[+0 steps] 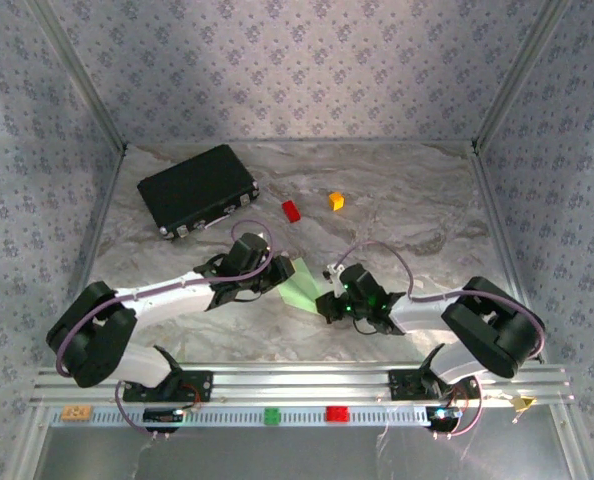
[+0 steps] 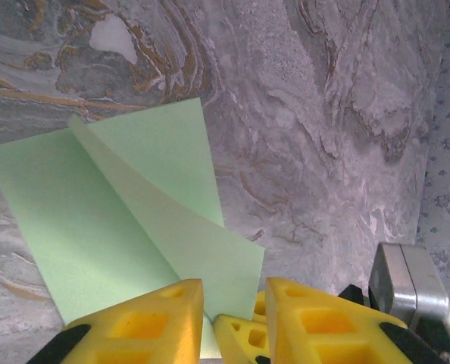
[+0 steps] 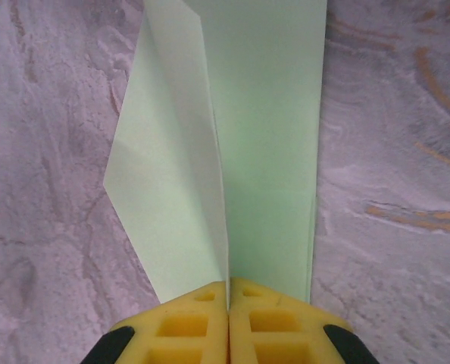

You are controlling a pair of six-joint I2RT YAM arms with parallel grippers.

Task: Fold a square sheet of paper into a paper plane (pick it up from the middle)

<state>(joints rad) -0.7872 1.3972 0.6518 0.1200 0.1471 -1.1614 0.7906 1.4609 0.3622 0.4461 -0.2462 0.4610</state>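
From above, you have the partly folded square sheet of paper (image 1: 301,286) at mid-table between the left gripper (image 1: 277,277) and right gripper (image 1: 330,296), with open table (image 1: 427,200) to the right and the black case (image 1: 197,188) well apart behind. Your left wrist view shows narrow jaws straddling the sheet's near corner; whether they pinch it, you cannot tell. Your right wrist view shows fingers (image 3: 187,322) pressed together on the creased near edge.

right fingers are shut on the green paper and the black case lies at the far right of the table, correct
No, the black case lies at the far left of the table, as the top external view shows. The right fingers are shut on the green paper, as you say.
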